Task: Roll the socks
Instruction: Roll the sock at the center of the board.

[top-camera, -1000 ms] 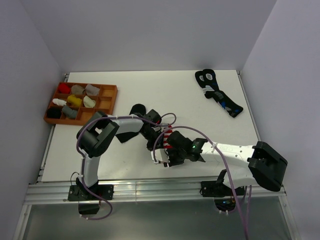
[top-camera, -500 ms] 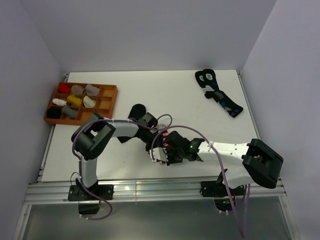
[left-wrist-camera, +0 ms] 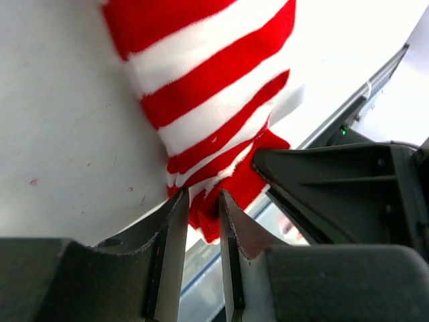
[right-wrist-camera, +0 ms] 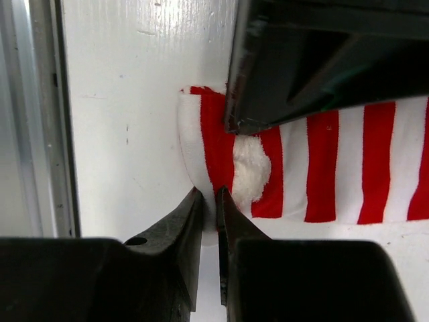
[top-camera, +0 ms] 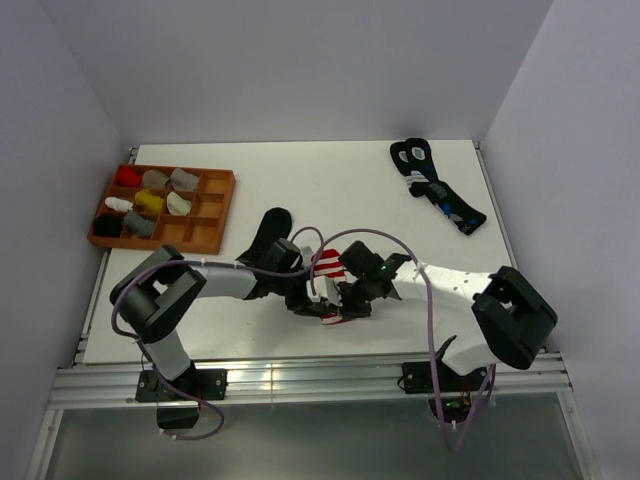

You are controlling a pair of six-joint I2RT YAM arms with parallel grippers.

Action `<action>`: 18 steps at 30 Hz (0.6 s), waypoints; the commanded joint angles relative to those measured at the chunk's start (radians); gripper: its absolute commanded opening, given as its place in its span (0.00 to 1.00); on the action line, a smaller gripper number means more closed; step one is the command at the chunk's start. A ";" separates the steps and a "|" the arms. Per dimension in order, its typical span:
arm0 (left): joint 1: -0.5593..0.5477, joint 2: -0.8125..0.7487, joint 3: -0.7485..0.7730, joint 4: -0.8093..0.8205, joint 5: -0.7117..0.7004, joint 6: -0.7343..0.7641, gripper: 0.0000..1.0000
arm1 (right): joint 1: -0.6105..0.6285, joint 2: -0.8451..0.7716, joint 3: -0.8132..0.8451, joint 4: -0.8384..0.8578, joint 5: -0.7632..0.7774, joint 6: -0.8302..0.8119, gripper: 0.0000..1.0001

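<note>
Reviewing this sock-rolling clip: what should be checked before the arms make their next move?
1. Right gripper closed on the striped sock at its folded edge: ok.
2. Left gripper hold: cannot tell; cloth sits between its narrow jaws.
3. Sock rolled: not ok; only its end is folded over.
4. Black sock joined with it: not ok; it lies aside, partly under the left arm.

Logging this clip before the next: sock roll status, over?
Right gripper pinching striped sock, left gripper part open at it, near end, tips crowding. Sock mostly flat, unrolled. Black sock apart, by left arm.
</note>
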 commanded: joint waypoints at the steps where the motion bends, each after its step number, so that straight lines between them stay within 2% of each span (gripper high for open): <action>1: -0.022 -0.056 -0.049 0.095 -0.121 -0.055 0.30 | -0.042 0.067 0.088 -0.155 -0.126 -0.050 0.11; 11: -0.086 -0.260 -0.249 0.267 -0.338 -0.182 0.31 | -0.152 0.299 0.307 -0.437 -0.284 -0.140 0.11; 14: -0.115 -0.337 -0.264 0.257 -0.433 -0.156 0.32 | -0.186 0.382 0.379 -0.517 -0.310 -0.162 0.12; 18: -0.170 -0.386 -0.270 0.257 -0.534 -0.029 0.34 | -0.206 0.512 0.464 -0.616 -0.327 -0.191 0.11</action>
